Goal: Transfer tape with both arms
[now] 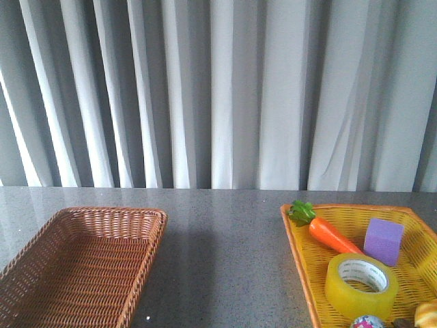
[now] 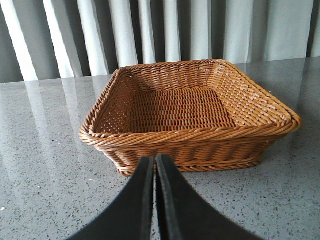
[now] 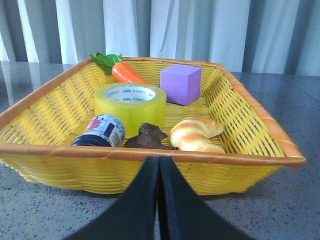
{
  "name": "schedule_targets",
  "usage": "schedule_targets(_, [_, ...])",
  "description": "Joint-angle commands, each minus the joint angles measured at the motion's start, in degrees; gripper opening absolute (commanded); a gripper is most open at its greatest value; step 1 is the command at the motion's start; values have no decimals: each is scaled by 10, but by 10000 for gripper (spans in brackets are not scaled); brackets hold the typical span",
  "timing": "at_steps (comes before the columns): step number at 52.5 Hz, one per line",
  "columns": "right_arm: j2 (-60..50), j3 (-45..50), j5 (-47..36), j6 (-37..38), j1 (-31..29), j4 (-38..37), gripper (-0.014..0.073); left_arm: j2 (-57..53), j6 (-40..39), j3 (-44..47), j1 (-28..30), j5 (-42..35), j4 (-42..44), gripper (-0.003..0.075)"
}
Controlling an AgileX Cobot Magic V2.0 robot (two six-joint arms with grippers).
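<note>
Tape (image 1: 361,285) lies flat in the yellow basket (image 1: 305,260), front view. Left gripper (image 2: 154,172) pinched closed, empty, facing the brown basket (image 2: 190,135). Right gripper (image 3: 159,172) closed too; tape beyond it, crowded by jar (image 3: 102,131) and croissant (image 3: 196,134), risking snags.

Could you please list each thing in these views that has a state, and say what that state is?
Left gripper: shut, holding nothing.
Right gripper: shut, holding nothing.
Brown wicker basket: upright, nothing in it.
Yellow wicker basket: upright, holding several items.
Translucent yellow tape roll: lying flat in the yellow basket, ungripped.
Purple foam cube: resting flat.
Orange toy carrot: lying at the basket's far corner.
Small printed jar: tipped on its side.
</note>
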Motion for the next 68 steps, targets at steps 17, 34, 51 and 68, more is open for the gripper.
schedule_targets(17, [-7,5,-41,-3,-4,-5,-8,-9,-5,-14,0,-43,-2,-6])
schedule_targets(34, [-7,5,-41,-3,-4,-5,-8,-9,-5,-14,0,-43,-2,-6])
schedule_targets(51, [-7,5,-51,-3,-4,-5,-8,-9,-5,-14,0,-43,-2,-6])
schedule_targets(68, [-7,5,-105,-9,-4,19,-8,-9,26,-15,0,-125,35,-6])
